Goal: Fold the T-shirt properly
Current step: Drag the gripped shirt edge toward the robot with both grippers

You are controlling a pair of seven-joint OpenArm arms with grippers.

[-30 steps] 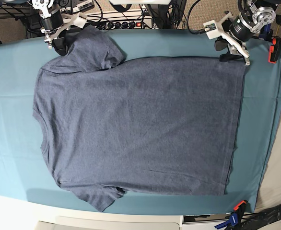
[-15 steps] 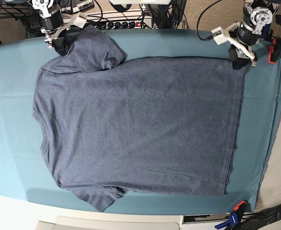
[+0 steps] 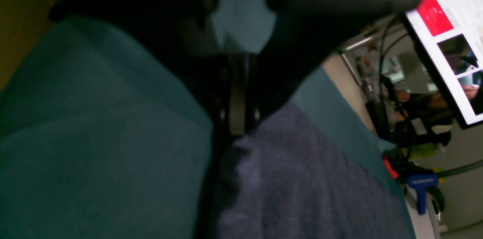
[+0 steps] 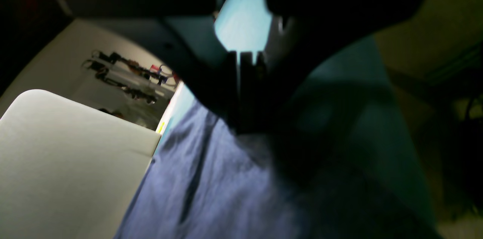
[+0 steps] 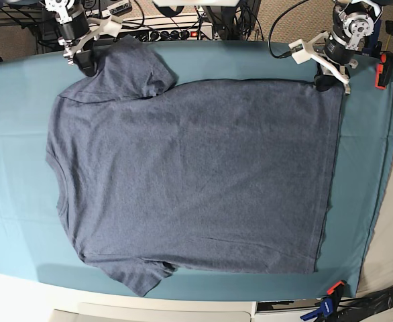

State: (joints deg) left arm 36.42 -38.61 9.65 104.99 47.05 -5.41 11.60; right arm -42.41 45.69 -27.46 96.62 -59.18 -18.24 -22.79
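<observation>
Lifting should come next, and it needs both pinched points to rise together and level, so the far long edge comes up as one straight line instead of sagging in the middle; that is my reading of the step, a first lengthwise fold toward the near side. I would draw the raised edge slowly over the body and lay it square on the near edge, since heathered cotton like this probably drags and bunches if pulled fast.

Nearest the base camera, the T-shirt (image 5: 193, 174) has its near sleeve poking out at the lower left, a little past the side seam. The garment lies flat and plain side up on the teal-covered bench (image 5: 15, 168), neck toward the left, hem toward the right. It is slate blue-grey, with no lettering showing and only faint creases. The hem runs almost straight down the right side, short of the cloth's edge.

Farther back, the other sleeve is rumpled and folded partly onto the shoulder. There the right end effector (image 5: 84, 59) is closed, apparently on that sleeve's fabric. Its wrist view shows dark jaws together with blue cloth directly below, though blur hides the exact bite. At the far hem corner the left end effector (image 5: 325, 82) is closed too, seemingly pinching the shirt's corner; its wrist view shows the fabric edge meeting the jaws.
</observation>
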